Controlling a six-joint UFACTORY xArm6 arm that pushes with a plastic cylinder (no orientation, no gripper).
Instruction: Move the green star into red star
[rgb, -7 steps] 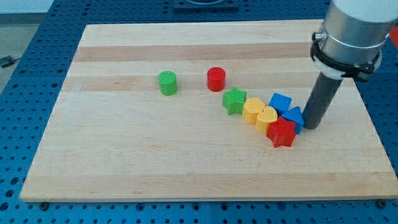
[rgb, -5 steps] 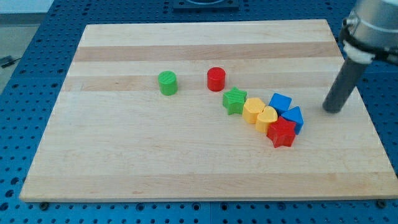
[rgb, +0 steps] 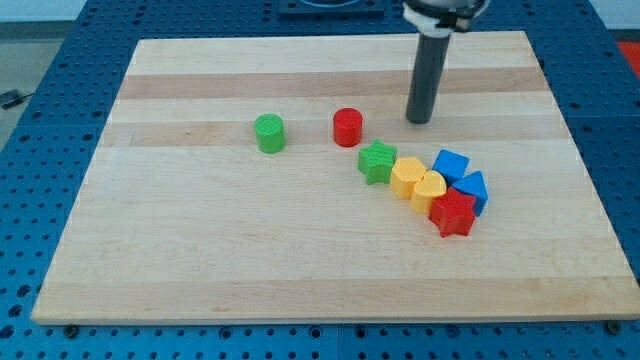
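The green star (rgb: 377, 162) lies right of the board's middle, at the left end of a tight cluster. The red star (rgb: 453, 213) is at the cluster's lower right end. Between them sit a yellow block (rgb: 406, 176) and a yellow heart (rgb: 429, 190). My tip (rgb: 418, 120) is on the board above the cluster, up and to the right of the green star and apart from every block.
A blue cube (rgb: 451, 165) and a blue triangular block (rgb: 472, 190) sit on the cluster's right side, touching the red star. A red cylinder (rgb: 347, 127) and a green cylinder (rgb: 269, 133) stand to the left of my tip. The wooden board (rgb: 200, 250) lies on a blue pegboard table.
My tip has moved from beside the blue triangular block, out to the right, then up and left to above the cluster. No block has moved.
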